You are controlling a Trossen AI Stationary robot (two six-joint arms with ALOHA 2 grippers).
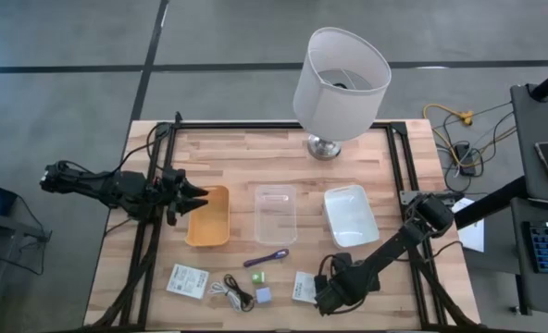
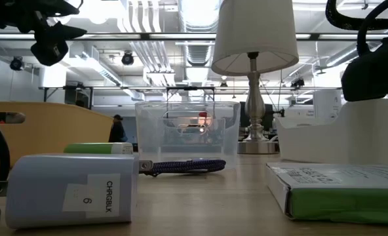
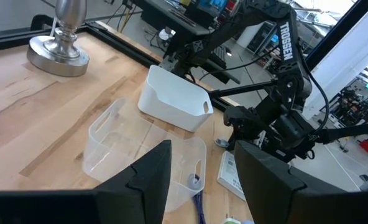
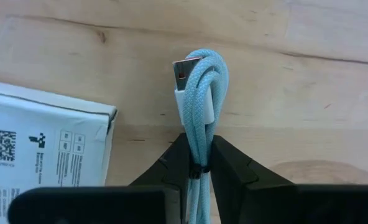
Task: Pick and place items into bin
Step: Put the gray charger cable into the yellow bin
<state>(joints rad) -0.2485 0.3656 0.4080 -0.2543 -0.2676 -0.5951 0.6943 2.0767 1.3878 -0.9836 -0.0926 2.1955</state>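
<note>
The right end effector (image 4: 196, 165), low over the front of the counter (image 1: 255, 157), is clamped on a coiled blue cable (image 4: 201, 99); the white box (image 1: 350, 215) lies nearest, at its 9 o'clock. The left end effector (image 3: 199, 180) waits apart by the orange bin (image 1: 209, 215).

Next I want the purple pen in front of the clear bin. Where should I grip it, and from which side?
Take the purple pen mid-barrel, straight from above, with the fingers across its length. It lies flat and slanted on the table, and the green cube sits close to one end. The left gripper is open; the right gripper is shut on a blue cable.
</note>
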